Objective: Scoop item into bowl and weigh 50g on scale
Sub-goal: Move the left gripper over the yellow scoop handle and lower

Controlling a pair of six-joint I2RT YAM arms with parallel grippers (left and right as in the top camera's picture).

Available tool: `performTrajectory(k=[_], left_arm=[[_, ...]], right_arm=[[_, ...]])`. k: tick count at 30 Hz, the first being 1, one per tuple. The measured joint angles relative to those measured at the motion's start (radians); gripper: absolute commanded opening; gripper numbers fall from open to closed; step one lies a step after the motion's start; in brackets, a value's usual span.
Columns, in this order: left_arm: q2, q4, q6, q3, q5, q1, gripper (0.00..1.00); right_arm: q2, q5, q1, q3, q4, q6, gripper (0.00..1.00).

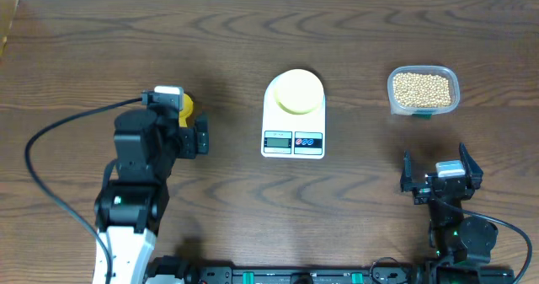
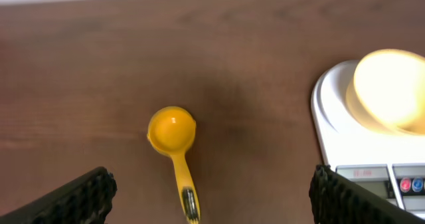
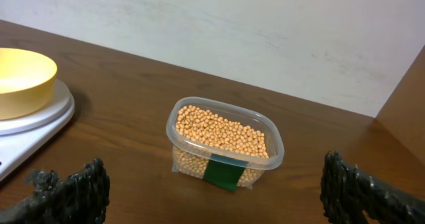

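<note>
Starting scoop pickup: left gripper [image 2: 212,201] wide open, empty, above scoop [image 2: 172,129]; right gripper [image 3: 219,191] open, empty, facing beans [image 3: 222,132] in tub [image 3: 272,159]; bowl [image 1: 296,91], seemingly empty, sits on scale [image 1: 293,141]; next needs left lowering to close on the handle [image 2: 180,174].

Looks like a robotics lab: wood-grain table [image 1: 84,56], bare white wall [image 3: 252,31], trailing cable [image 1: 38,136].
</note>
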Motion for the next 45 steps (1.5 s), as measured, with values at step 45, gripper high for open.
performTrajectory(k=[45], left_arm=[[0.719,-0.351,-0.078,0.601,-0.061,0.166,0.65]], right_arm=[[0.000,0.000,0.000,0.000,0.000,0.000,0.99]])
